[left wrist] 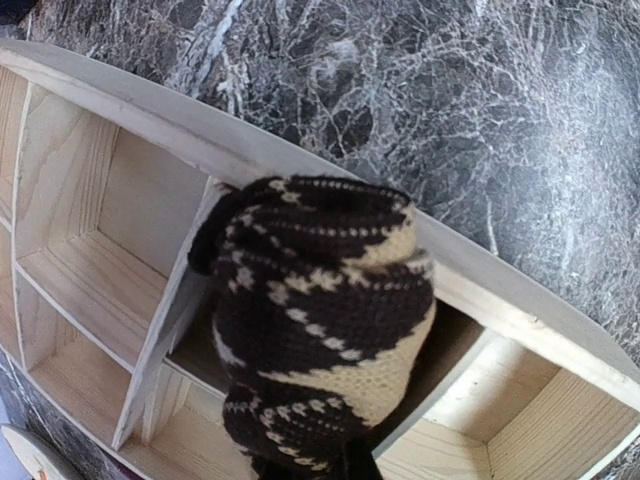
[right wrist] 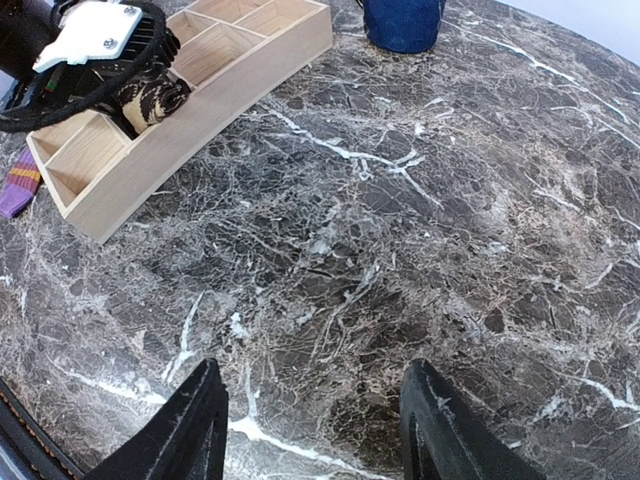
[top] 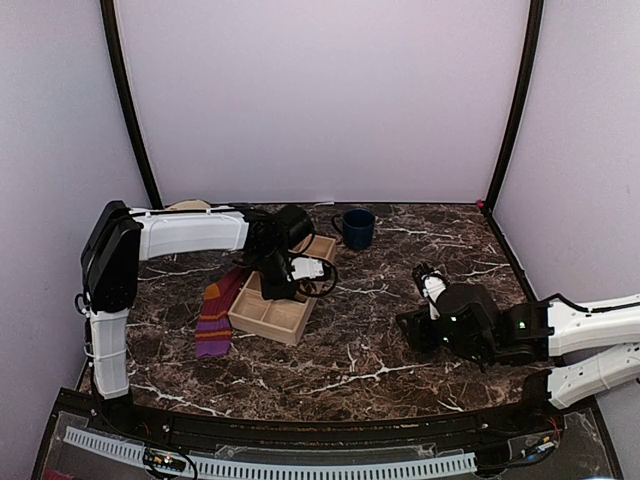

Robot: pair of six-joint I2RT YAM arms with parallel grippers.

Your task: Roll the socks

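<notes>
Currently pinching the rolled brown sock at the wooden tray with the left gripper; hovering the right gripper, fingers spread, above the table; purple sock flat beside the tray.

Left arm extended; right fingers spread wide.

Dark marble table; plain white walls; black corner posts.
</notes>
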